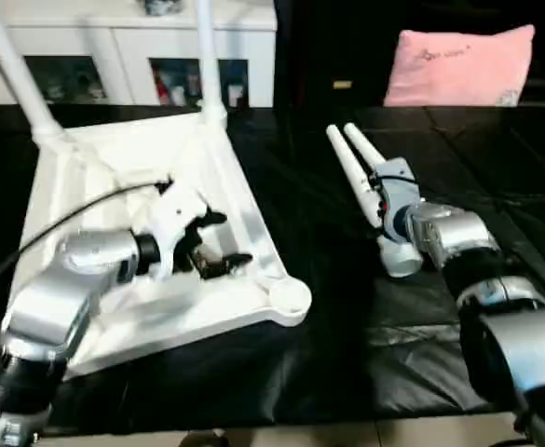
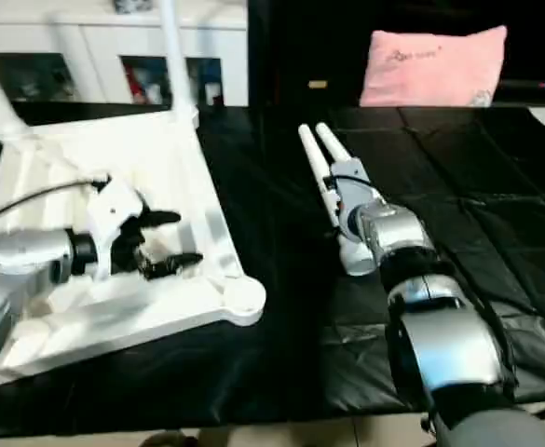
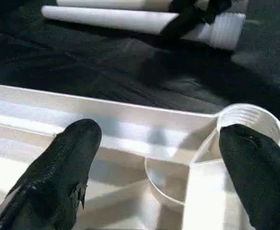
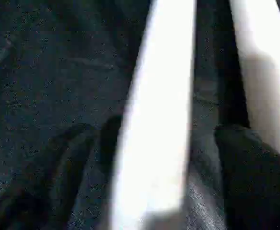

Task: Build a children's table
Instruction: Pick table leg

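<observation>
The white tabletop (image 1: 84,168) lies ribbed side up on the black cloth. Two white legs (image 1: 207,56) stand upright in its far corner sockets. My left gripper (image 1: 221,240) hovers open over the ribs, close to the near right corner socket (image 3: 247,117), with nothing between its fingers (image 3: 68,158). Two loose legs (image 1: 351,168) lie side by side right of the tabletop. My right gripper (image 4: 156,134) is down over them, open, its fingers (image 4: 245,158) straddling one leg (image 4: 163,96) with a gap on each side.
A white glass-door cabinet (image 1: 123,56) stands behind the table, and a pink pillow (image 1: 458,65) lies at the back right. Black cloth (image 1: 347,354) covers the table to its front edge. A black cable (image 1: 67,219) runs over my left forearm.
</observation>
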`<state>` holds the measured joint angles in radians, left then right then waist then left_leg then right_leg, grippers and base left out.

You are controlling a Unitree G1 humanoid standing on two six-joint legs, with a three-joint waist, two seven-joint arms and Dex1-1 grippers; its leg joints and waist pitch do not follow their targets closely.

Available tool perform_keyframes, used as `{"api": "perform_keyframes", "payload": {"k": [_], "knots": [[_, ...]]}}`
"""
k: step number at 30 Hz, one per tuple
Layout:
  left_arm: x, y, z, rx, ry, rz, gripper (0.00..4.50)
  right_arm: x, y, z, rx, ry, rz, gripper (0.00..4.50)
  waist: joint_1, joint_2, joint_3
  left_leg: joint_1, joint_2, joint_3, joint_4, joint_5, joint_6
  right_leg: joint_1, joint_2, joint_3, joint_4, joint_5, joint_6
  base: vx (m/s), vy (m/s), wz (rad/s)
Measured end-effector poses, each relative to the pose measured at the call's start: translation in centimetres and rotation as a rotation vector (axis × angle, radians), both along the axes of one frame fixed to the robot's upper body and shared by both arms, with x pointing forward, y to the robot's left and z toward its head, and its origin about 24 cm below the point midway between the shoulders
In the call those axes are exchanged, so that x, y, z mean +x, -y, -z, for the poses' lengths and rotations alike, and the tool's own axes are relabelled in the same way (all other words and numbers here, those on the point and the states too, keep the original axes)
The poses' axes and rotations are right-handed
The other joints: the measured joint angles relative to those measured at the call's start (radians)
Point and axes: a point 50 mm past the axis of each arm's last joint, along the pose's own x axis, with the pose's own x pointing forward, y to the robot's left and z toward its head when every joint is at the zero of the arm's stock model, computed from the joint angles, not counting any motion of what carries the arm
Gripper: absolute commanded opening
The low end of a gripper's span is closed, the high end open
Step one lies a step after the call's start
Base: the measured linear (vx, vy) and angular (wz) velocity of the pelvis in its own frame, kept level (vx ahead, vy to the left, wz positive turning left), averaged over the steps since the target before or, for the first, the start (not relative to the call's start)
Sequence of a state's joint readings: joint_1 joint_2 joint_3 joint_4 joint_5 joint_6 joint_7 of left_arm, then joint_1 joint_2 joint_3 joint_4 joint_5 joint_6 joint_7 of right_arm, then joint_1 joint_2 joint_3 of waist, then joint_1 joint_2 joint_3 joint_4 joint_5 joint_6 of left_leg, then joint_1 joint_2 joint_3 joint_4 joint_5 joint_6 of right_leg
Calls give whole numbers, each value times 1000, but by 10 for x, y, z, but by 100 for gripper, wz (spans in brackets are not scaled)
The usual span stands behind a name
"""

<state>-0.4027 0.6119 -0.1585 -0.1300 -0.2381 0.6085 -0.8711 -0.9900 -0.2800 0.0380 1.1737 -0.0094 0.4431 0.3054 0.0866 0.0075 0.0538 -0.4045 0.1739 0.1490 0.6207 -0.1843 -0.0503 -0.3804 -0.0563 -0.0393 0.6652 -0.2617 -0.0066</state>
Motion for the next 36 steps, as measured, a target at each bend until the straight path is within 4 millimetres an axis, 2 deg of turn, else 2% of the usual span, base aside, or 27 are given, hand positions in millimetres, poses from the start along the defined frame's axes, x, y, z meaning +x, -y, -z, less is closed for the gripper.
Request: {"api": "perform_keyframes", "payload": {"k": [1,19,25,33,36], "knots": [[0,1,0,0,-1,10,450,0,1,1,-3,1,3,383,1,0,0,0,0,0,0,0,0,0,0,0,0,1,0,0,0,0],[-1,3,2,-1,-9,50,450,-2,4,6,148,-29,75,224,3,0,0,0,3,6,0,2,0,0,-1,0,1,4,1,0,0,0],[-1,4,2,-3,-2,54,450,-3,8,7,157,-32,91,189,3,0,0,1,3,6,0,2,0,0,-1,0,1,5,1,0,0,0],[0,5,4,-15,-4,46,450,-3,13,6,191,-22,108,182,3,1,0,1,3,6,0,2,0,1,-1,0,1,5,1,0,0,0],[1,12,5,-43,4,28,450,-2,11,3,281,6,101,182,2,1,1,0,3,7,0,2,1,0,-1,0,1,5,1,0,0,0]]}}
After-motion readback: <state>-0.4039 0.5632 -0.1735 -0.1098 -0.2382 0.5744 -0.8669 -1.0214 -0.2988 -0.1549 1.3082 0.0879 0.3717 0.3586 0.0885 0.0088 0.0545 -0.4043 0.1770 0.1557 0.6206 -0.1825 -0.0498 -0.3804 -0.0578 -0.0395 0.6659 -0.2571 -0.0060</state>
